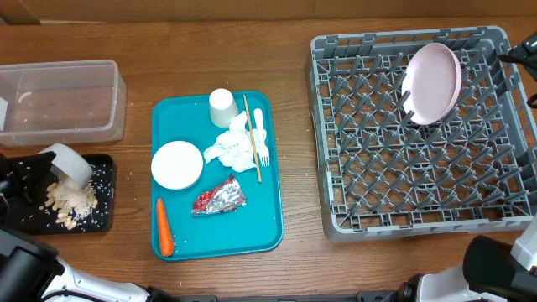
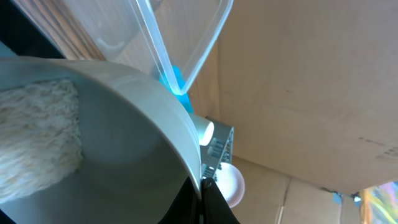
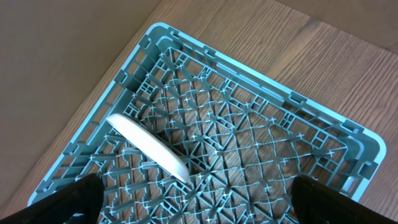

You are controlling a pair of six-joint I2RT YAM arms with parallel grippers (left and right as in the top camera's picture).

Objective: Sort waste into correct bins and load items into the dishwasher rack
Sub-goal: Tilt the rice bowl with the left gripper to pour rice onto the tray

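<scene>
The small white bowl [image 1: 69, 164] I'm holding is tipped over the shallow black rectangular tray [image 1: 102, 220] at near left, my left gripper [image 1: 42, 168] clamped on its rim. Pale nuts and white crumbs [image 1: 71, 201] lie heaped on that tray. The clear plastic tub [image 1: 101, 126] sits just beyond it. Rightward, the flat teal tray [image 1: 260, 226] carries another white bowl [image 1: 177, 164], a crumpled white napkin [image 1: 231, 149] and an orange carrot [image 1: 164, 228]. At far right, my right gripper [image 3: 202, 205] hangs with its jaws wide apart and empty over the grey plastic rack [image 1: 403, 225], where the pale pink plate [image 1: 434, 82] stands among the pegs.
</scene>
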